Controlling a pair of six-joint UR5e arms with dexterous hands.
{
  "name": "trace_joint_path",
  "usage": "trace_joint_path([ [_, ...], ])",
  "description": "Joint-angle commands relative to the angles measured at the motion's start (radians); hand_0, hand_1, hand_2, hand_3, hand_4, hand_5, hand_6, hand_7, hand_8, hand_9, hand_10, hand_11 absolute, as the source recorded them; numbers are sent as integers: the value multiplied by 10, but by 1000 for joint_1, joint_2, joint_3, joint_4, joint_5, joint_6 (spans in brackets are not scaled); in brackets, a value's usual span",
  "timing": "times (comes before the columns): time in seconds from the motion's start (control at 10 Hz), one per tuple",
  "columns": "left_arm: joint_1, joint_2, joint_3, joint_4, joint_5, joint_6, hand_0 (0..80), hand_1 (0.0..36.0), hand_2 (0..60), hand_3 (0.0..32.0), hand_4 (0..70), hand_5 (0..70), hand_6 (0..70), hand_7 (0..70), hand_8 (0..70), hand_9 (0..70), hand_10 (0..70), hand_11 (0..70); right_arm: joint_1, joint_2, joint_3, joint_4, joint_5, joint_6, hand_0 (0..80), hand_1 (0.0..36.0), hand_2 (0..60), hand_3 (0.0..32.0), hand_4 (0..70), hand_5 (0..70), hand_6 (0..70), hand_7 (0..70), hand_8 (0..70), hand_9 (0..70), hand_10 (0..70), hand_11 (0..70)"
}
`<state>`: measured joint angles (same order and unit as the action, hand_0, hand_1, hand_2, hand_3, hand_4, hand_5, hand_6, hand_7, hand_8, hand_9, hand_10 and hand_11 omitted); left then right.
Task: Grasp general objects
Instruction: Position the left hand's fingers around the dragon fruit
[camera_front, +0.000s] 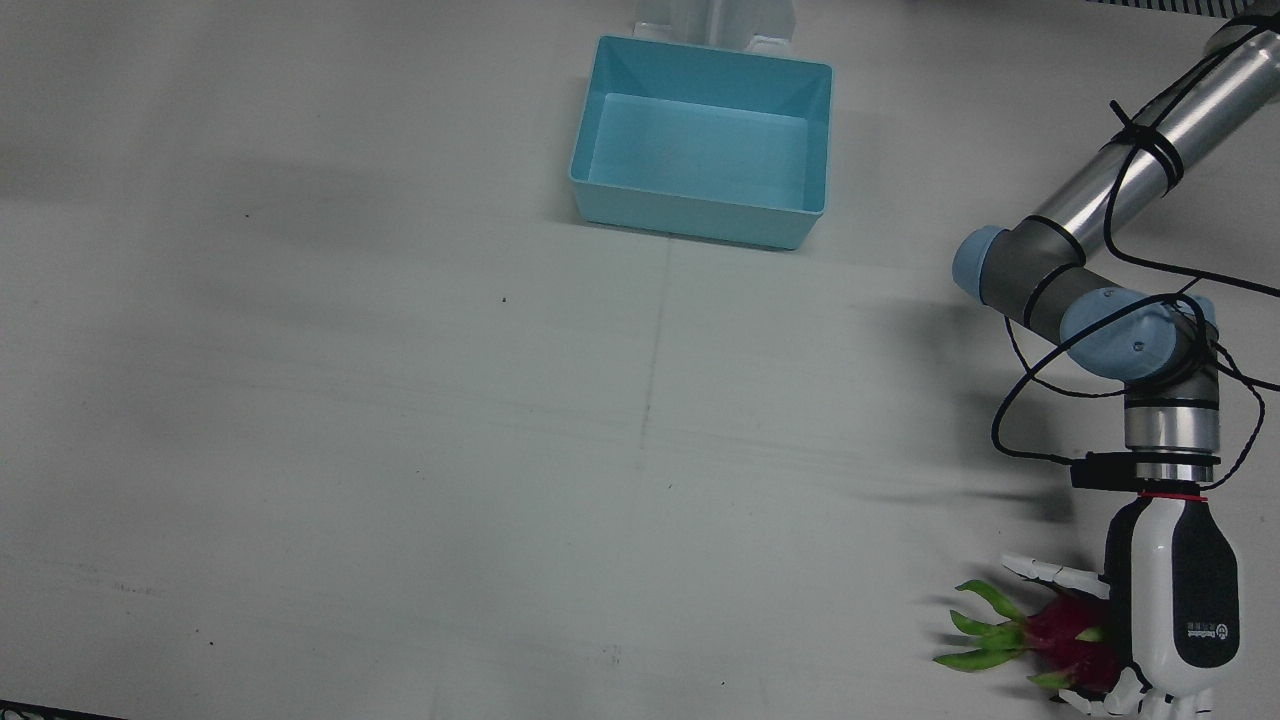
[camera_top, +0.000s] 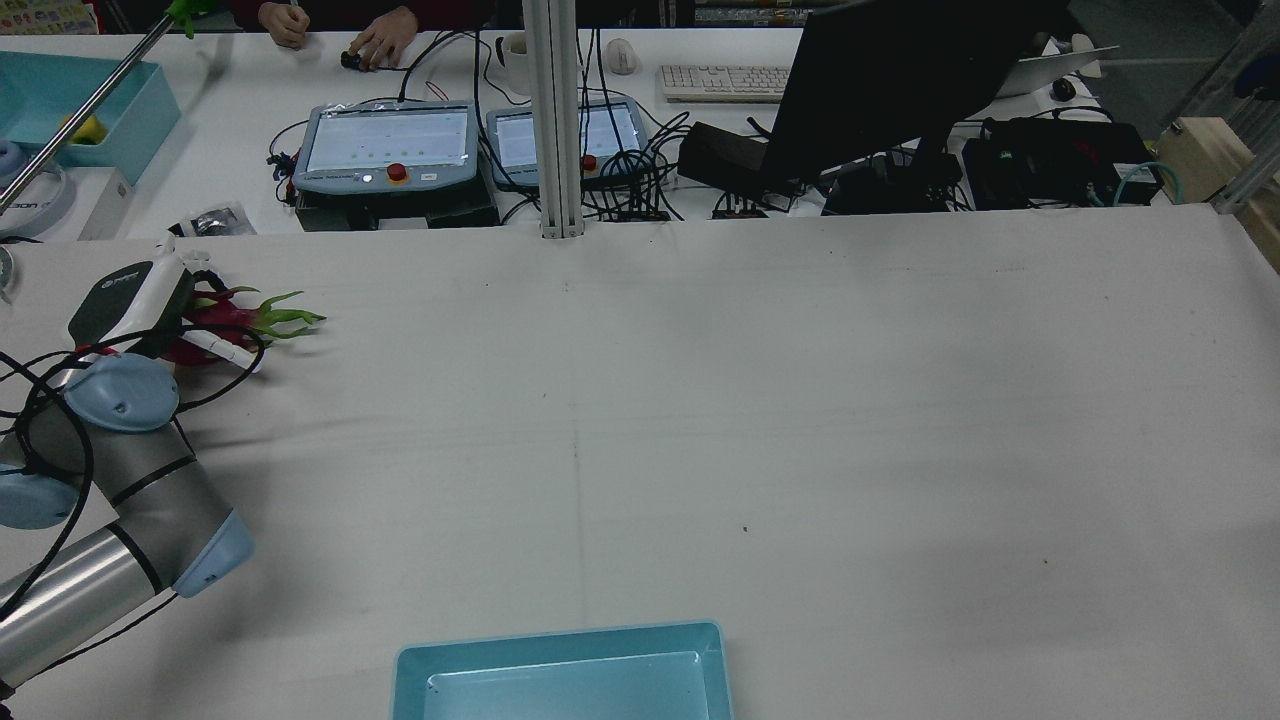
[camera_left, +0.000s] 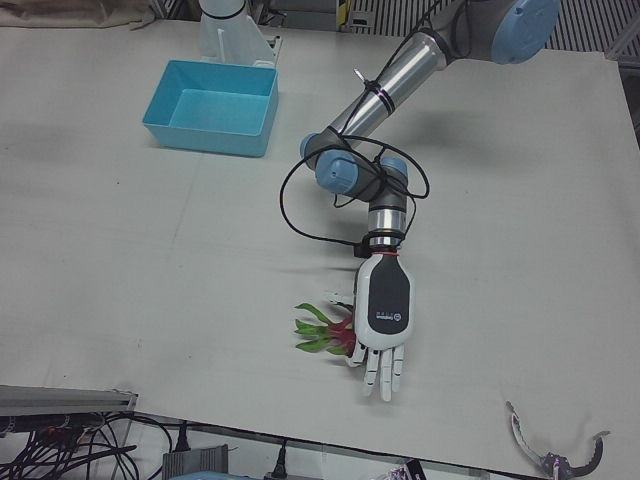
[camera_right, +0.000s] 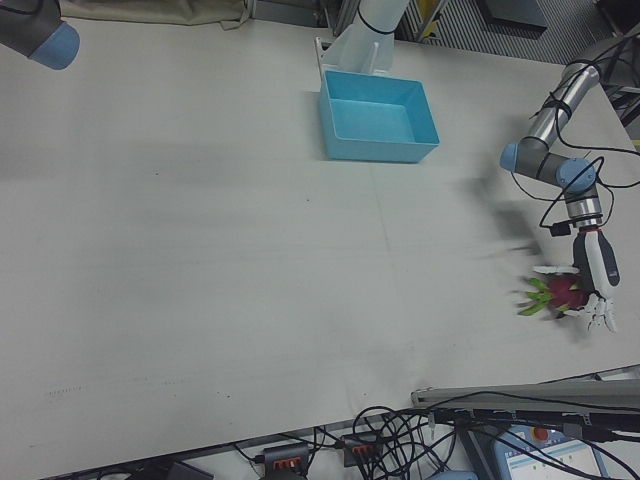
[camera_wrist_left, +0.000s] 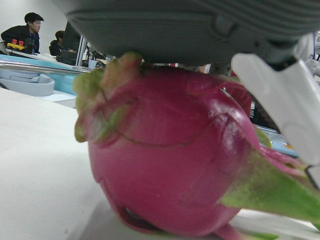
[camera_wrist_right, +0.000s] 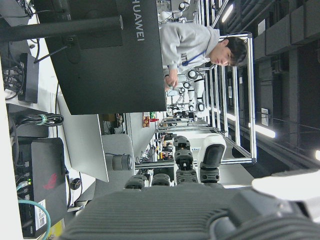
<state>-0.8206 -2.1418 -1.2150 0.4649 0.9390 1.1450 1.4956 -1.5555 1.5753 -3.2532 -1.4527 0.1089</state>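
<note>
The left hand (camera_front: 1170, 610) lay flat over the dragon fruit (camera_front: 1060, 635), far from the blue bin (camera_front: 702, 140). Its fingers (camera_left: 384, 372) were straight & spread, palm touching the fruit, not closed on it. Can't tell the right hand's (camera_wrist_right: 200, 210) fingers.

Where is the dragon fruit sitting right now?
The dragon fruit lies on the table at the front view's bottom-right corner, under the left hand, far from the blue bin.

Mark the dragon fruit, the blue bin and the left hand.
dragon fruit (camera_front: 1065, 632), front view, on its red body.
blue bin (camera_front: 700, 220), front view, on its near outer wall.
left hand (camera_front: 1180, 600), front view, on its back.
</note>
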Motion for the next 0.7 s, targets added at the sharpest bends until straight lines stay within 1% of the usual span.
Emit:
trace_joint_path([
  [0.0, 11, 0, 3, -11, -11, 2, 559, 167, 0, 0, 307, 400, 210, 138, 71, 13, 74, 119, 0, 0, 0, 0, 0, 0, 0, 0, 0, 0, 0, 0, 0, 0, 0, 0, 0, 0],
  [0.1, 12, 0, 8, -12, -29, 15, 558, 166, 0, 0, 311, 405, 219, 146, 78, 15, 77, 123, 0, 0, 0, 0, 0, 0, 0, 0, 0, 0, 0, 0, 0, 0, 0, 0, 0, 0],
  [0.2, 12, 0, 9, -25, -31, 24, 557, 164, 4, 0, 326, 420, 223, 153, 81, 16, 80, 126, 0, 0, 0, 0, 0, 0, 0, 0, 0, 0, 0, 0, 0, 0, 0, 0, 0, 0],
  [0.3, 12, -1, 8, -28, -43, 36, 550, 157, 5, 0, 344, 441, 235, 174, 90, 20, 93, 143, 0, 0, 0, 0, 0, 0, 0, 0, 0, 0, 0, 0, 0, 0, 0, 0, 0, 0],
  [0.4, 15, -1, 8, -34, -46, 44, 534, 130, 0, 0, 347, 466, 252, 203, 103, 26, 111, 168, 0, 0, 0, 0, 0, 0, 0, 0, 0, 0, 0, 0, 0, 0, 0, 0, 0, 0],
  [0.5, 43, -1, 6, -34, -66, 45, 523, 104, 0, 0, 368, 536, 301, 260, 138, 38, 131, 193, 0, 0, 0, 1, 0, 0, 0, 0, 0, 0, 0, 0, 0, 0, 0, 0, 0, 0],
  [0.6, 66, 0, 2, -31, -115, 45, 510, 82, 0, 0, 490, 641, 363, 357, 189, 63, 172, 248, 0, 0, 0, 1, 0, 0, 0, 0, 0, 0, 0, 0, 0, 0, 0, 0, 0, 0],
])
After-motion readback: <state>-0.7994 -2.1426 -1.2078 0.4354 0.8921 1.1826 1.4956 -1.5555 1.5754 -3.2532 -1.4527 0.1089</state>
